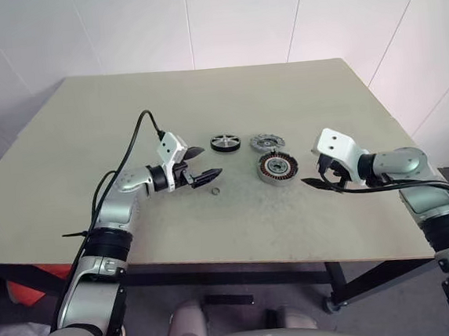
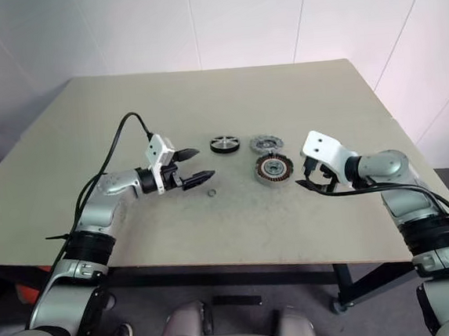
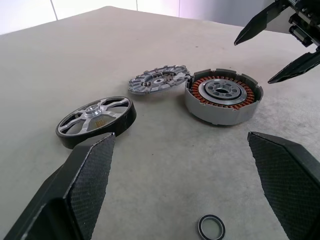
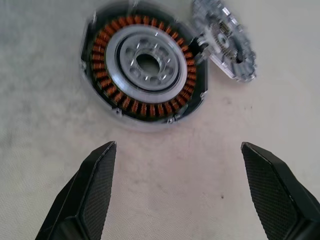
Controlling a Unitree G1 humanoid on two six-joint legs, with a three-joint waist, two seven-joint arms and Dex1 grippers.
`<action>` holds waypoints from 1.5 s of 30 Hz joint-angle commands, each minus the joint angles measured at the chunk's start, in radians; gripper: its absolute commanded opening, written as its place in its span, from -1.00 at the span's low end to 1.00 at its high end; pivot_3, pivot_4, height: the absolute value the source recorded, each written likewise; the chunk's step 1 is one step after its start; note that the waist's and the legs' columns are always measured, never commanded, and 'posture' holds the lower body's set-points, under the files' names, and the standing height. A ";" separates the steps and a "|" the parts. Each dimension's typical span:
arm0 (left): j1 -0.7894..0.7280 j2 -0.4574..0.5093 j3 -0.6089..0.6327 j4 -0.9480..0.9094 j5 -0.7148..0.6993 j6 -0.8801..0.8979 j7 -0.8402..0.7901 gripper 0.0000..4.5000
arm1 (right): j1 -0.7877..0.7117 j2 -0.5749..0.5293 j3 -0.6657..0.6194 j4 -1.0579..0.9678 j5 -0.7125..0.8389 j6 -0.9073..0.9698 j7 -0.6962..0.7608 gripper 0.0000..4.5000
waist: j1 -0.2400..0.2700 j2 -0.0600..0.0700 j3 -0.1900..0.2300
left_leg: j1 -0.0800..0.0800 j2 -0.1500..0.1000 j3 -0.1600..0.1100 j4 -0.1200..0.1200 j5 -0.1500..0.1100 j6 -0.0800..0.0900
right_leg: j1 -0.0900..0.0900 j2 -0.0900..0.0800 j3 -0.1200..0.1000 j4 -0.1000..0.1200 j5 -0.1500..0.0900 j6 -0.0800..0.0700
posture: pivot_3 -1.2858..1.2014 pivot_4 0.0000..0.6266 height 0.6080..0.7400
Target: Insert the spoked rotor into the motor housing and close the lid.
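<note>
Both sets of jaws stand spread wide with nothing between them. The left gripper (image 1: 199, 164) hovers over the table (image 1: 88, 140), pointing toward the parts from the robot's left, its two black fingers (image 3: 75, 195) framing the group in the left wrist view. The right gripper (image 1: 320, 177) hangs on the opposite side, angled down toward the same cluster, its fingers (image 4: 85, 195) apart over bare tabletop just short of the motor housing (image 1: 277, 166).

The motor housing sits flat on the table between the two grippers, its ring of copper-brown windings and silver centre facing up. The lid (image 1: 267, 141) lies just beyond it, its edge resting against or very near the housing's rim and slightly tilted. The spoked rotor (image 1: 225, 142) lies flat beside the lid, on the left gripper's side, apart from the housing. A small dark ring (image 1: 215, 191) rests on the table near the left gripper's fingertips, apart from the other parts
</note>
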 commanded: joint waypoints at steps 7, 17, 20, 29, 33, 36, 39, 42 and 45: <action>-0.032 -0.007 0.008 -0.001 0.004 -0.030 0.011 1.00 | -0.249 -0.005 0.154 0.160 -0.159 -0.254 0.130 0.99 | -0.002 0.000 0.000 | -0.001 0.000 0.000 0.000 0.000 0.000 | -0.001 0.000 0.000 0.001 0.000 0.000 | 0.03 -1.00 1.00; 0.005 0.001 0.017 -0.033 0.002 -0.029 0.034 1.00 | -0.372 0.015 0.278 0.314 -0.270 -0.501 0.235 0.99 | -0.002 0.000 0.000 | -0.002 0.000 0.000 0.002 -0.001 0.001 | -0.001 0.000 0.000 0.001 0.000 0.000 | 0.03 -1.00 1.00; 0.010 0.002 0.017 -0.038 0.001 -0.027 0.038 1.00 | -0.400 0.029 0.295 0.352 -0.294 -0.548 0.244 0.99 | -0.003 0.000 0.000 | -0.002 0.001 0.000 0.003 -0.001 0.001 | -0.001 0.000 0.000 0.002 0.000 0.000 | 0.03 -1.00 1.00; 0.016 0.003 0.016 -0.044 -0.001 -0.026 0.047 1.00 | -0.461 0.077 0.348 0.426 -0.354 -0.664 0.279 0.99 | -0.004 0.000 0.000 | -0.003 0.001 0.000 0.007 -0.001 0.003 | -0.001 0.000 0.000 0.003 0.000 -0.001 | 0.03 -1.00 1.00; 0.023 0.000 0.016 -0.052 -0.002 -0.024 0.053 1.00 | -0.494 0.111 0.374 0.489 -0.389 -0.696 0.272 0.99 | -0.006 0.000 0.000 | -0.005 0.002 0.000 0.009 -0.002 0.004 | -0.002 0.000 0.000 0.004 0.000 -0.001 | 0.03 -1.00 1.00; 0.034 0.000 0.016 -0.064 -0.003 -0.021 0.058 1.00 | -0.517 0.133 0.391 0.533 -0.415 -0.720 0.261 0.99 | -0.009 0.000 0.000 | -0.006 0.003 0.000 0.012 -0.003 0.005 | -0.002 0.001 -0.001 0.004 0.000 -0.001 | 0.03 -1.00 1.00; 0.042 0.002 0.017 -0.071 -0.004 -0.018 0.063 1.00 | -0.533 0.159 0.400 0.570 -0.415 -0.732 0.284 0.99 | -0.018 0.000 0.000 | -0.007 0.003 0.000 0.014 -0.004 0.006 | -0.001 0.000 -0.001 0.004 0.001 -0.002 | 0.03 -1.00 1.00; 0.041 0.002 0.018 -0.070 -0.003 -0.019 0.068 1.00 | -0.551 0.181 0.409 0.622 -0.433 -0.742 0.287 0.74 | -0.028 0.000 0.000 | -0.007 0.003 0.000 0.015 -0.004 0.006 | -0.001 0.001 -0.001 0.004 0.001 -0.003 | 0.03 -1.00 1.00; 0.040 0.003 0.019 -0.069 -0.002 -0.019 0.071 1.00 | -0.561 0.198 0.407 0.641 -0.431 -0.756 0.288 0.30 | -0.029 0.000 0.000 | -0.007 0.004 0.000 0.015 -0.004 0.006 | -0.001 0.001 -0.001 0.005 0.001 -0.003 | 0.03 -1.00 1.00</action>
